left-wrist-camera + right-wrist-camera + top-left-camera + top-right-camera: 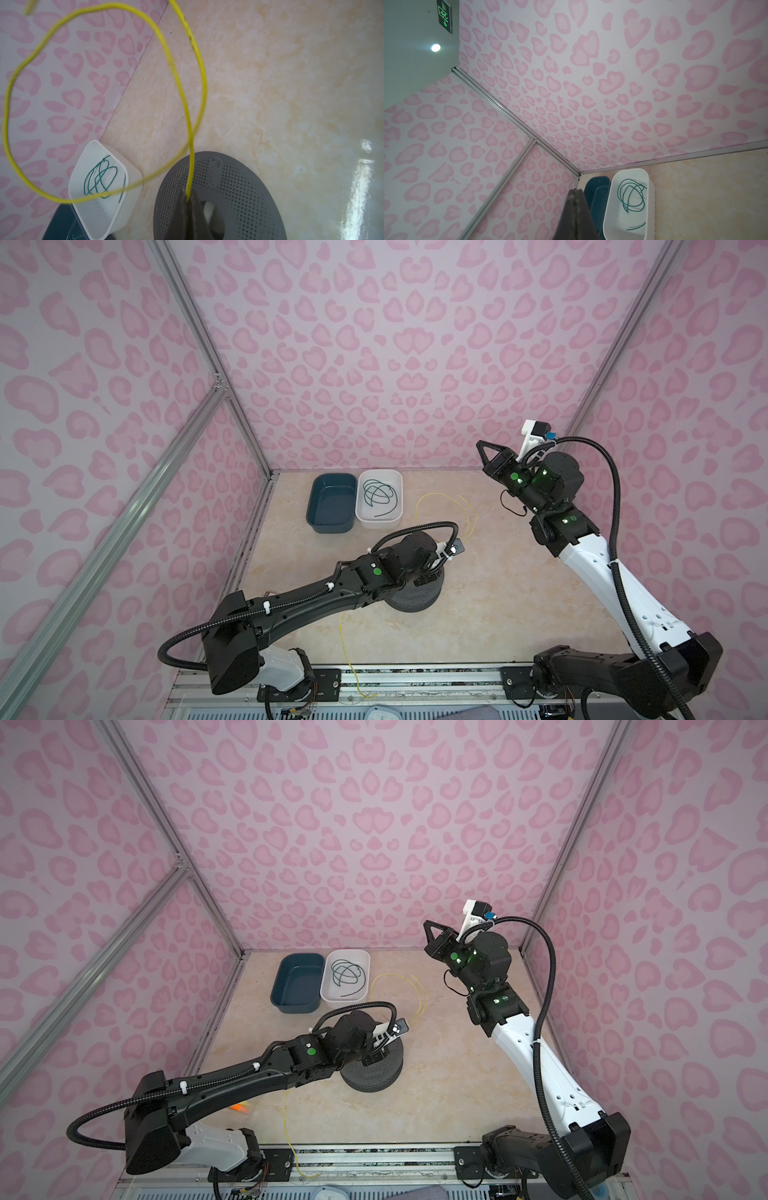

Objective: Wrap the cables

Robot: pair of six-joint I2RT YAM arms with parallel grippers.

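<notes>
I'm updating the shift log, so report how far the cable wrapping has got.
Done: the green cable lies coiled in the white bin. In hand: the left gripper pinches the yellow cable above the gray disc, with one loose loop formed. Left: its tail trails past the front edge of the table, uncoiled, and the blue bin is empty. The right gripper is shut, raised, holding nothing.

A green lit exit sign [444, 16], bearing a running figure and an arrow, hangs overhead in the right wrist view, its lettering too small to read. A small printed mark [216, 164] on the grey perforated disc [239, 187] is blurred.
</notes>
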